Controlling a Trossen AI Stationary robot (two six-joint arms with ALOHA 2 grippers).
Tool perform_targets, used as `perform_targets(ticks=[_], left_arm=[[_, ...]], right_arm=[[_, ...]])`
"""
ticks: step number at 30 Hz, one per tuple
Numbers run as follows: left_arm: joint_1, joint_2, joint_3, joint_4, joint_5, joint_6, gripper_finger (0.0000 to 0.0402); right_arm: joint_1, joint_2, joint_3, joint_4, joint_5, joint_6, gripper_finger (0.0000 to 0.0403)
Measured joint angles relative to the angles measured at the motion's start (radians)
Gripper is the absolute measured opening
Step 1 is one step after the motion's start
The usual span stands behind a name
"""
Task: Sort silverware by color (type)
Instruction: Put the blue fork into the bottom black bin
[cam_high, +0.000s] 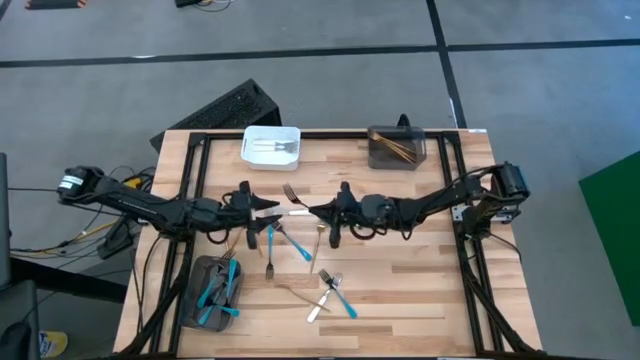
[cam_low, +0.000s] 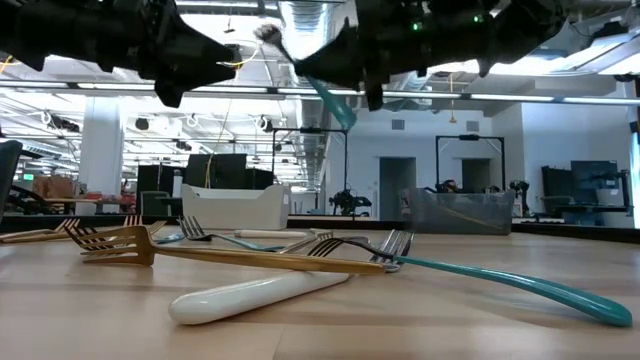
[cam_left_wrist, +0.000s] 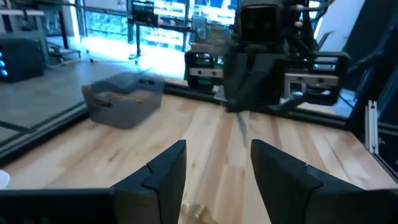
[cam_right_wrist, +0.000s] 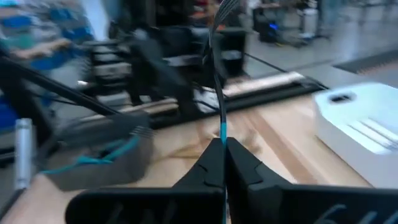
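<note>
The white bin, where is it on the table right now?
In the high view the white bin sits at the table's far edge, left of centre, left of the dark grey bin, with silver pieces inside.

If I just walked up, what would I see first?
Probably the two dark robot arms meeting nose to nose over the middle of the wooden table. The right pincer is shut on a thin blue-handled fork, held up in the air, and the left pincer is open facing it. Gold, silver and blue forks lie scattered below.

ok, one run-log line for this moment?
right gripper: shut on blue-handled fork, lifted mid-table | left gripper: open, empty, facing it | loose silverware: on table
</note>
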Motion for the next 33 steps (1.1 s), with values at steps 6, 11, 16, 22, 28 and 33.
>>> perform_targets(ticks=[6, 11, 16, 22, 28, 33], left_arm=[[0.043, 0.026, 0.0, 0.095, 0.048, 0.034, 0.0167], [0.066, 0.128, 0.001, 0.281, 0.159, 0.073, 0.0167], [0.071, 0.261, 0.008, 0.453, 0.192, 0.106, 0.0167], [0.071, 0.381, 0.078, 0.498, 0.193, 0.122, 0.0167], [0.072, 0.442, 0.134, 0.497, 0.193, 0.146, 0.0166], [0.093, 0.442, 0.138, 0.497, 0.194, 0.129, 0.0126]], right_arm=[[0.0, 0.0, 0.0, 0.08, -0.063, -0.025, 0.0011], [0.0, 0.0, 0.0, 0.081, -0.069, -0.032, 0.0011], [0.005, 0.0, 0.0, 0.081, -0.069, -0.033, 0.0011], [0.006, 0.0, 0.0, 0.079, -0.069, -0.034, 0.0011], [0.007, 0.0, 0.0, 0.073, -0.069, -0.034, 0.0011], [0.018, 0.0, 0.0, 0.056, -0.068, -0.034, 0.0011]])
